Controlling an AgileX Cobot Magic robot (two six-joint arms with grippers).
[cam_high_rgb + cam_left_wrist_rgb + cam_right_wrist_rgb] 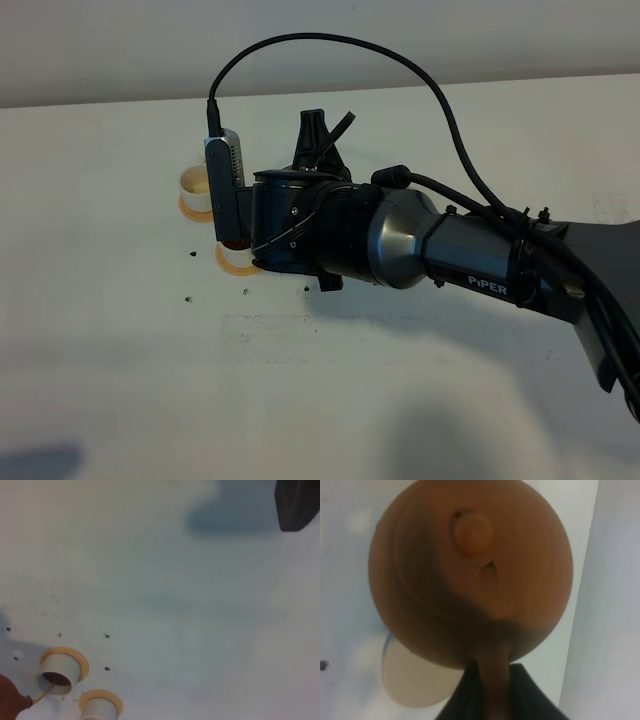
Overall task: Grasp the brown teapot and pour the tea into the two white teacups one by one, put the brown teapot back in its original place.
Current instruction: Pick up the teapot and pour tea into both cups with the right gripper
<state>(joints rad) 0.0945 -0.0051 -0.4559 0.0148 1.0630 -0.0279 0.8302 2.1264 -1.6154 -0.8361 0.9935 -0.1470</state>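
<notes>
Closest to the right wrist camera, the right tool [493, 677] pinches the loop handle [492, 655] of the brown teapot [470, 570], with a dark finger on either side. The pot hangs clear of the worktop [400, 400], its knobbed lid [472, 534] towards the lens, and a cream saucer [407, 680] shows underneath and beyond. In the high view the arm enters from the right edge and hides the pot just left of centre. Farther out, the left wrist camera catches a thin tan stream from the spout into the first teacup [59, 672], which holds dark tea. The second teacup [98, 709] stands just beside it and looks unfilled; each cup sits on an orange-tan coaster [82, 661]. The left tool appears only as a dark finger at the top right of the left wrist view. The clay pot is likely stiff, brittle and fairly heavy with tea, and held by its handle it would tend to swing, so the grip belongs deep on the middle of the loop. The lid seems loose and could drop at a steep tilt. The cups look light, and a knock from the spout could topple them.
</notes>
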